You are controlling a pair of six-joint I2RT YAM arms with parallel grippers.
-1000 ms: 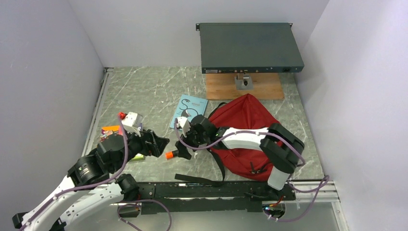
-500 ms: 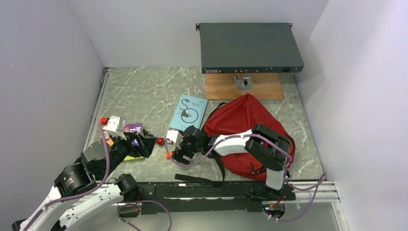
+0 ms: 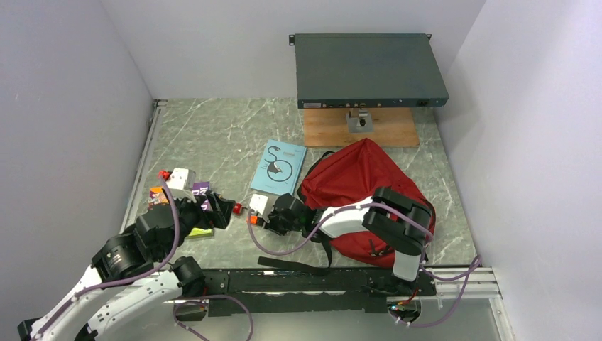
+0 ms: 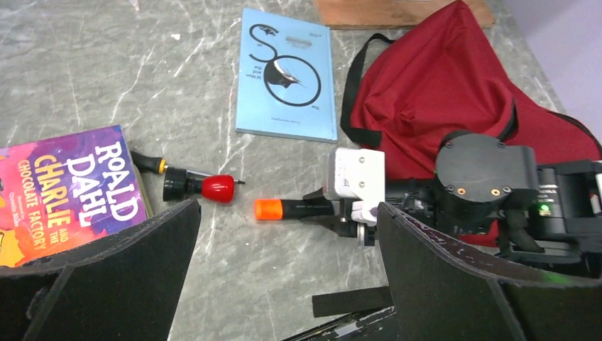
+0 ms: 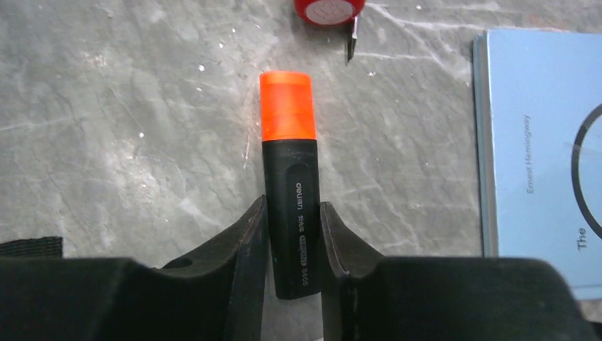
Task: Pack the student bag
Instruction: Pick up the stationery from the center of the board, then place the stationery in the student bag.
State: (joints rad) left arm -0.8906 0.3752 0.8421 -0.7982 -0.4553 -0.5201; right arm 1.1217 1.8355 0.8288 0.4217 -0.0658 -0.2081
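Bag (image 3: 365,174) lies slumped on the table (image 3: 213,135), at 4 o'clock from its middle. We judge it soft, light and floppy: take hold at a strap (image 3: 325,245), not mid-cloth. Right tool (image 5: 292,213) is clamped on the highlighter (image 5: 287,170), at the bag's 9 o'clock; barrel likely stiff and slick. Left tool (image 4: 288,206) gapes, empty.
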